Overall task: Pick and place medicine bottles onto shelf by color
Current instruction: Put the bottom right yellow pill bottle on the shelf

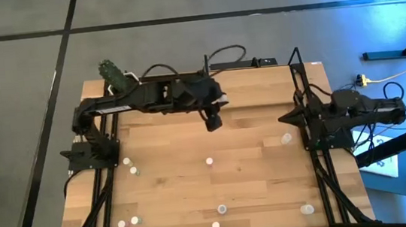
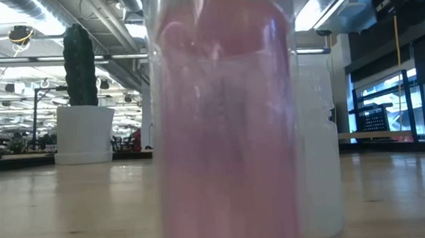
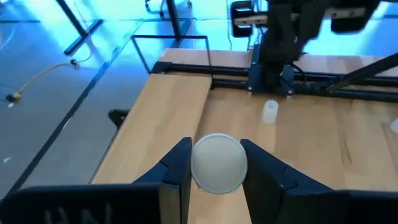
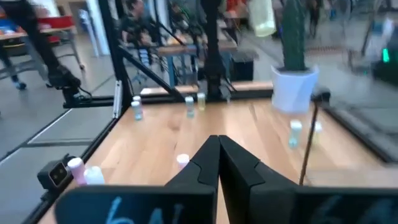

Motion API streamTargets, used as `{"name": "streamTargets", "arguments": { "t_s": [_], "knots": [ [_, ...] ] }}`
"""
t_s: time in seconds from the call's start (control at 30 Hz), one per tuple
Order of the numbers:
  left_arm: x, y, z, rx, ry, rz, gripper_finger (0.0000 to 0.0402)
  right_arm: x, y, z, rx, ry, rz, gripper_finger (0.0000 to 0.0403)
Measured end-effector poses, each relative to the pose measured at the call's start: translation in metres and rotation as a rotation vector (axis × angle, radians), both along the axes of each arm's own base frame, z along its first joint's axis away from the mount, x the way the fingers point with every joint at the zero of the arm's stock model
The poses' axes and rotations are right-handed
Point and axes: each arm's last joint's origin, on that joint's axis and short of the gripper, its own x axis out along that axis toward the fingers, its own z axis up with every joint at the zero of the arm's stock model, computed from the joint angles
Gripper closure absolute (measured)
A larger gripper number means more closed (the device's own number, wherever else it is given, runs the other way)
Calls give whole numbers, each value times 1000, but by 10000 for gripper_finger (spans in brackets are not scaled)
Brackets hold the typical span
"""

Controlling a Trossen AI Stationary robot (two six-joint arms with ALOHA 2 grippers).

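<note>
My left gripper (image 1: pixel 214 121) reaches over the far middle of the table and is shut on a small bottle with a whitish ribbed cap (image 3: pixel 217 163), at the near edge of the light-wood shelf (image 3: pixel 171 115). My right gripper (image 4: pixel 217 152) is shut and empty at the table's right side (image 1: pixel 294 117). Several tiny bottles stand on the tabletop, among them one in the middle (image 1: pixel 209 160), one by the right arm (image 1: pixel 286 138) and a pair at the left (image 1: pixel 129 165). A pink bottle (image 2: pixel 225 133) fills the low view. My left gripper pinches the bottle between its two fingers, one on each side of the round cap (image 3: pixel 194 167). The wrist view looks straight onto the cap's top, so the bottle's body is hidden behind it. Whether its base touches anything cannot be seen.
A white pot with a cactus (image 1: pixel 112 74) stands at the far left corner. Black metal uprights (image 1: pixel 296 62) frame the shelf. More bottles stand along the near edge (image 1: pixel 221 210) (image 1: pixel 127 223) (image 1: pixel 307 209). A white bottle (image 2: pixel 319 141) stands behind the pink one.
</note>
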Motion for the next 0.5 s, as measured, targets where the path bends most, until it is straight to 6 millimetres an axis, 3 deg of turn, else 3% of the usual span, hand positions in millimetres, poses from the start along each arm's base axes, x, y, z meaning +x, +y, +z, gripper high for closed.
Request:
{"name": "streamTargets", "arguments": {
  "t_s": [0.33, 0.5],
  "knots": [
    [39, -3, -42, -50, 109, -85, 307, 18, 1, 55, 16, 214, -26, 391],
    [55, -4, -66, -89, 163, -131, 307, 30, 2, 74, 6, 305, -28, 391]
  ]
}}
